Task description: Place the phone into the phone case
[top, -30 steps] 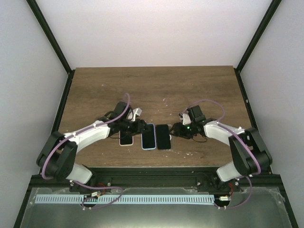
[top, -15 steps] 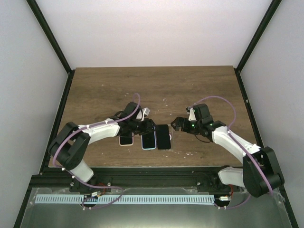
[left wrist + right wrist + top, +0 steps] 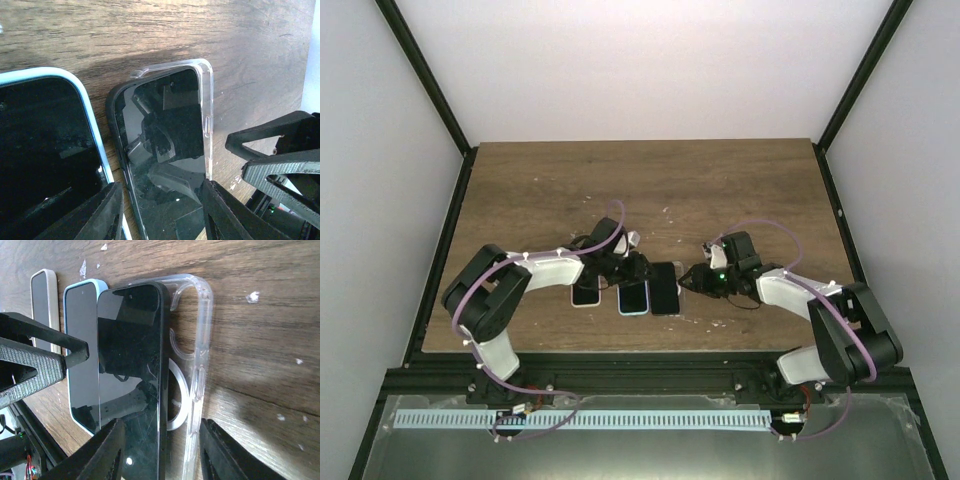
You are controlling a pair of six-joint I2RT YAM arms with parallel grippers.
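While a blue phone [image 3: 82,340] crowds its left side, a beige phone [image 3: 40,295] beyond, the black phone [image 3: 130,350] sits partly in the clear case [image 3: 197,355] on the counter [image 3: 260,340], lengthwise away from me; my left tool [image 3: 162,187] and right tool [image 3: 162,425] are both partly open.

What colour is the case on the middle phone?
Light blue bumper case; the right wrist view shows it best.

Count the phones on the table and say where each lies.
3. A cream-edged phone lies leftmost, a blue-edged phone in the middle, and a black phone rightmost, partly over the clear case. None seems hidden.
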